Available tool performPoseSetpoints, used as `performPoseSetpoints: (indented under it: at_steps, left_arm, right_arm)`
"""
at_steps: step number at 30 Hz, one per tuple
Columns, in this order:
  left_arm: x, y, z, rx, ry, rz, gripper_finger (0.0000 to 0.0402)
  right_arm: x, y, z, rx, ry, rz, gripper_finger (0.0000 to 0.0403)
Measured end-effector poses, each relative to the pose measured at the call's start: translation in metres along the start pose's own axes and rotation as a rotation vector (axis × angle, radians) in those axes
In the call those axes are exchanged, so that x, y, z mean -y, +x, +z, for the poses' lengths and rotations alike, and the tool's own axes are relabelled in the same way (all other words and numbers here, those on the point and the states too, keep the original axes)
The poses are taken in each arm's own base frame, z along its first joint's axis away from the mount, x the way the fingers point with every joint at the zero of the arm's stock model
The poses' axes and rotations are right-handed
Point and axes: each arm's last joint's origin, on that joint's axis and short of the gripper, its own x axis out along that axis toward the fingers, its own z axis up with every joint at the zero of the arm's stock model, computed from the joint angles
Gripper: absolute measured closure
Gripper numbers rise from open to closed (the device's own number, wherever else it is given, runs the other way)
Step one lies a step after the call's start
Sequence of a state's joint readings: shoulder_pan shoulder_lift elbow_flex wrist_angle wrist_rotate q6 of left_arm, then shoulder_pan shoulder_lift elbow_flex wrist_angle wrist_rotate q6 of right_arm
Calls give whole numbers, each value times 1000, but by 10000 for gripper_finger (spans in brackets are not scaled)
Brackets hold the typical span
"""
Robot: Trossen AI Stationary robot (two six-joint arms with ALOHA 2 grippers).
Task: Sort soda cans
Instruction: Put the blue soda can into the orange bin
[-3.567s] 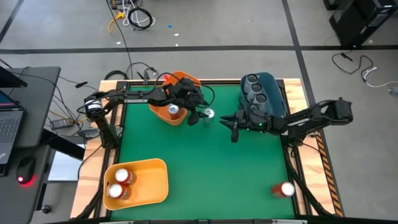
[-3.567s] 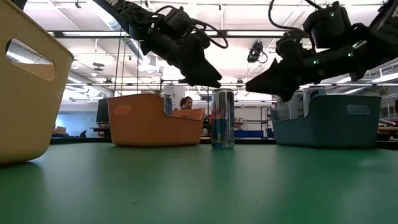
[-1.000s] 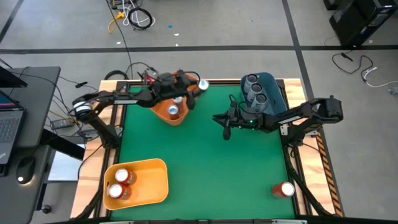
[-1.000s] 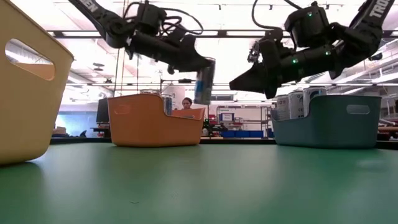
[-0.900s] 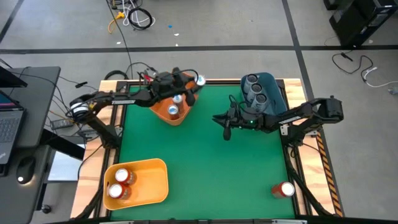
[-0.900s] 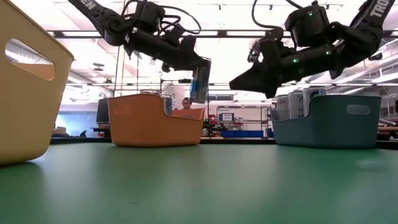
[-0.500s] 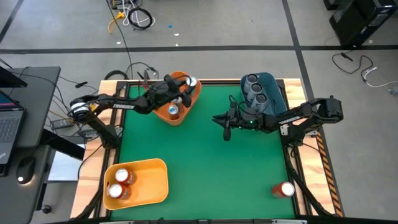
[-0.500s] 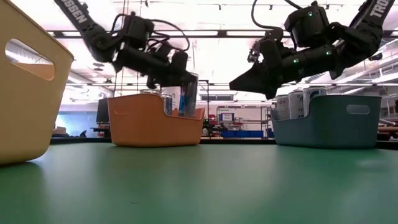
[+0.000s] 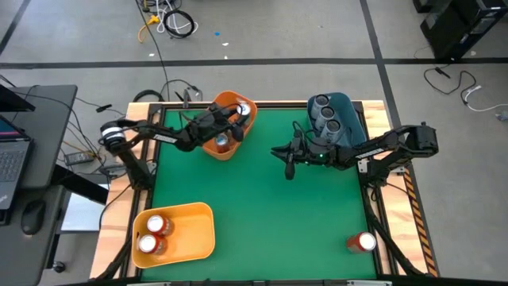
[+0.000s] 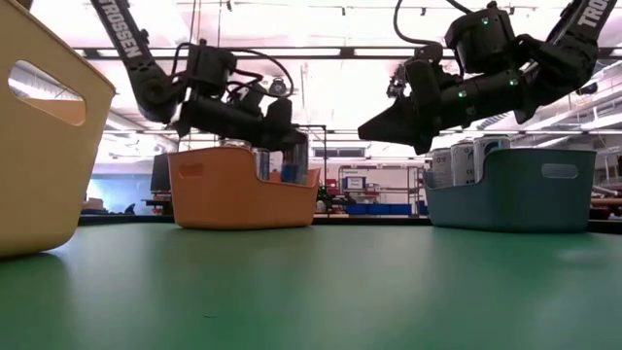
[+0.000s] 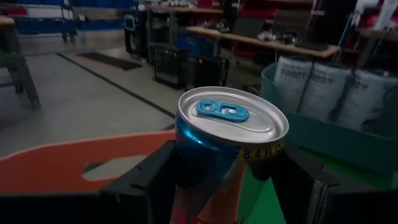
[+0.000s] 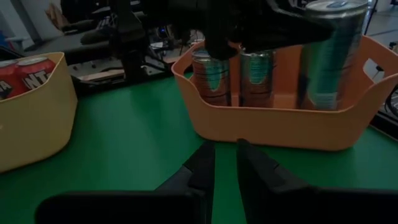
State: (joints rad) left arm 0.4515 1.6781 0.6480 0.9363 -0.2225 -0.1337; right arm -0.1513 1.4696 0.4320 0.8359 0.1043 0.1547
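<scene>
My left gripper is shut on a white-and-blue soda can over the far right corner of the orange bin; the can's lower part is behind the bin wall. Two more blue cans stand in that bin. My right gripper hangs shut above mid-table, left of the blue bin with three dark grey cans. Two red cans stand in the yellow bin. One red can stands near the table's near right corner. My left gripper pinches the can's side wall just below the top rim between its two fingers, coming slanting from the table's left. The can stays upright, lowered partly into the orange bin; the bin wall hides whether its base rests on the floor.
The yellow bin sits at the near left corner, the orange and blue bins along the far edge. Bare green table lies between them. Cables and a laptop lie left of the table.
My left gripper has lifted the can from the table just right of the orange bin and carried it toward the table's left, so the can's lower part now sits inside the bin. It has closed on the can, and the can has stayed upright.
</scene>
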Motion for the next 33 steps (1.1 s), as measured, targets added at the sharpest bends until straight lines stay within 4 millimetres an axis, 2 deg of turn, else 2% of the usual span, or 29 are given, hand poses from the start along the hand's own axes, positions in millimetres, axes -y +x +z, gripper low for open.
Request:
performPoseSetpoints:
  at_steps: [6, 12, 22, 26, 29, 33]
  left_arm:
    - [0, 3, -4, 42, -25, 0, 188]
    - [1, 0, 3, 49, -2, -7, 188]
    - [2, -1, 40, 26, 65, -25, 189]
    - [-16, 5, 57, 34, 68, 35, 189]
    - [-34, 7, 55, -15, 29, 47, 189]
    - [-44, 7, 48, -30, -20, 10, 189]
  right_arm:
    - [0, 0, 0, -3, 0, -5, 348]
    - [0, 0, 0, -2, 1, -5, 348]
    - [0, 0, 0, 0, 3, -5, 348]
    - [0, 0, 0, 0, 7, -4, 348]
    - [-1, 0, 0, 0, 7, -3, 348]
    - [-1, 0, 0, 0, 2, -3, 348]
